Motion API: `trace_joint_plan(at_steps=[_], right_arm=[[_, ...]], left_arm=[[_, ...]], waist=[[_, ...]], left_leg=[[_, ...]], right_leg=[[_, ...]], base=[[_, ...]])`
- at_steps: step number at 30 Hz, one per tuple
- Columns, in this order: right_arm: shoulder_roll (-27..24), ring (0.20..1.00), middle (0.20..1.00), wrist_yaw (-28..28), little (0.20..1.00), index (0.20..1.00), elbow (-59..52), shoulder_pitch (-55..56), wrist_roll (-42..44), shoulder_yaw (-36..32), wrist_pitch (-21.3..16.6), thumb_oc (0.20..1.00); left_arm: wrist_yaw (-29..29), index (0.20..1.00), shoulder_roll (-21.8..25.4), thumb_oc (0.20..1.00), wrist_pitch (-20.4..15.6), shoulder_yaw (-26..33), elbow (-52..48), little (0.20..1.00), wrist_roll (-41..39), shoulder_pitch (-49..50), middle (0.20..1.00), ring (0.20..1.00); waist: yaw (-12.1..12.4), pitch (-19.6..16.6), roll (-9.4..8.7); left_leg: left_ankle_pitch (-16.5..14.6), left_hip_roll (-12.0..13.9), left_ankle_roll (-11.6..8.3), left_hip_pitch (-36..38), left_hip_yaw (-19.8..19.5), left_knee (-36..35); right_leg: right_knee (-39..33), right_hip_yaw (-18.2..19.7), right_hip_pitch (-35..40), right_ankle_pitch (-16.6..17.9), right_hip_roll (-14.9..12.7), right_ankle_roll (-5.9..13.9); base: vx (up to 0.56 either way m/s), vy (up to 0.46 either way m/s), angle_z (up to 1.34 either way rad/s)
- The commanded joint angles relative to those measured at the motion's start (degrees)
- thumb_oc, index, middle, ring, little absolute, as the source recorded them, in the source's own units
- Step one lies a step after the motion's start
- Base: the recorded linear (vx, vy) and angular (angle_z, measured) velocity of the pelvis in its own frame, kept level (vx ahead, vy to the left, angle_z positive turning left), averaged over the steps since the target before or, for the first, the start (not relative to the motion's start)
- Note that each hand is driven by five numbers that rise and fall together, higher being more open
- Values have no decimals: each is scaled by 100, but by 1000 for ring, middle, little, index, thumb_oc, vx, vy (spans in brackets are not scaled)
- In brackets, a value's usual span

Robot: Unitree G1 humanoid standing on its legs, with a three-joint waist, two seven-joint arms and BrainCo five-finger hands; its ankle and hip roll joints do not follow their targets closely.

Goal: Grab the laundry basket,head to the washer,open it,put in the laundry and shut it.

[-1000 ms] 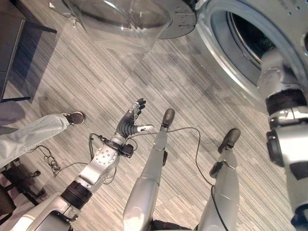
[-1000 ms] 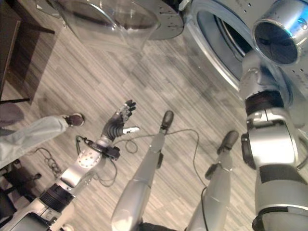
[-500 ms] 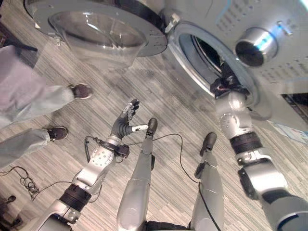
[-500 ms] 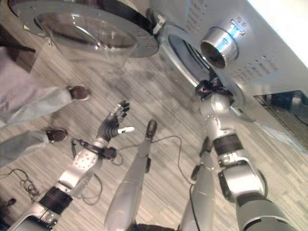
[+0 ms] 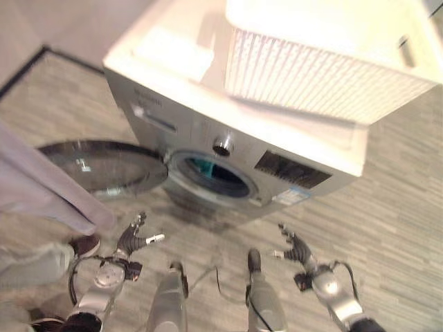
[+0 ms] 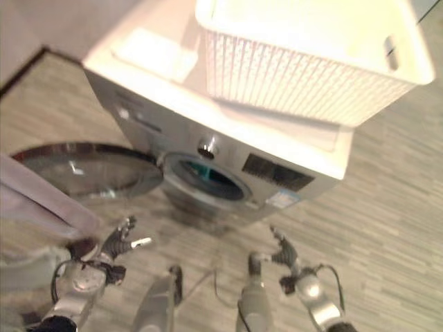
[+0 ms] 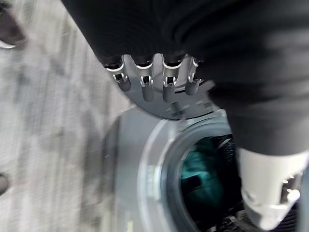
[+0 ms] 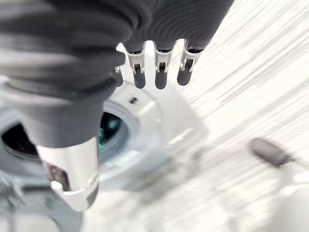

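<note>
The silver washer [image 5: 201, 131] stands ahead with its round glass door [image 5: 104, 169] swung wide to the left. Teal laundry [image 7: 203, 169] lies inside the drum [image 5: 211, 176]. The white laundry basket [image 5: 325, 69] rests on top of the washer. My left hand [image 5: 131, 238] hovers low in front of the door, fingers [image 7: 145, 82] straight and holding nothing. My right hand [image 5: 294, 249] hangs low to the right of the drum opening, clear of the washer, its fingers [image 8: 159, 72] also straight and bare.
A person's trouser leg [image 5: 41, 187] and dark shoe [image 5: 84, 244] stand close at the left, beside the open door. Wood-look floor [image 5: 394, 207] stretches to the right of the washer.
The camera has swung up, so the whole washer and the basket on top now show. My right arm has come back from the drum opening and now hangs low in front.
</note>
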Motion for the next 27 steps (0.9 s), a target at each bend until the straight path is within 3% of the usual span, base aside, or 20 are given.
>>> trace_joint_plan(at_steps=[1,3,7,12,14,19,27], right_arm=[[-278,1000,1000,4,1000,1000,-98,-414,-649,-114,108,1000],[-245,1000,1000,-204,1000,1000,418,-278,-1528,-15,352,1000],[-129,1000,1000,-324,1000,1000,859,-119,-1664,-141,526,1000],[123,1000,1000,-465,1000,1000,1918,-85,-1557,-279,735,1000],[457,1000,1000,-437,1000,1000,3177,-35,-1151,-383,872,1000],[633,1000,1000,-372,1000,1000,3979,-101,-872,-433,885,1000],[668,1000,1000,-346,1000,1000,4037,-247,-476,-468,790,1000]], left_arm=[[67,1000,-221,1000,-29,-2,-245,1000,15,236,1000,1000],[171,1000,-548,1000,75,54,408,1000,-44,178,1000,1000],[191,1000,-873,1000,168,115,1079,1000,-156,20,1000,1000],[236,1000,-1115,1000,303,122,1803,1000,2,-201,1000,1000],[192,1000,-1296,1000,386,144,2299,1000,-48,-301,1000,1000],[63,1000,-1430,1000,392,35,2428,1000,-60,-376,1000,1000],[-35,1000,-1506,1000,381,-123,2351,1000,-152,-324,1000,1000]], waist=[[44,73,419],[-15,-185,503],[-74,-514,470],[-119,-868,438],[-120,-1166,432],[-110,-1312,477],[-98,-1395,566]], left_leg=[[-106,376,-71,818,-96,-978],[-57,400,-56,1413,90,-1412],[70,281,-70,1813,144,-1826],[170,291,-150,2159,156,-2170],[303,419,-251,2425,184,-2470],[429,510,-320,2553,159,-2686],[667,677,-445,2559,157,-2906]], right_leg=[[48,-198,-238,649,-186,513],[124,-438,-55,791,-145,550],[23,-463,213,895,-185,556],[-148,-516,522,710,-183,549],[-305,-556,726,411,-100,513],[-395,-561,843,200,-5,467],[-486,-591,892,-65,148,391]], base=[[138,133,-95],[109,45,-66],[102,-3,-14],[59,-46,-1],[129,-92,-6],[42,-34,-2],[2,-36,1]])
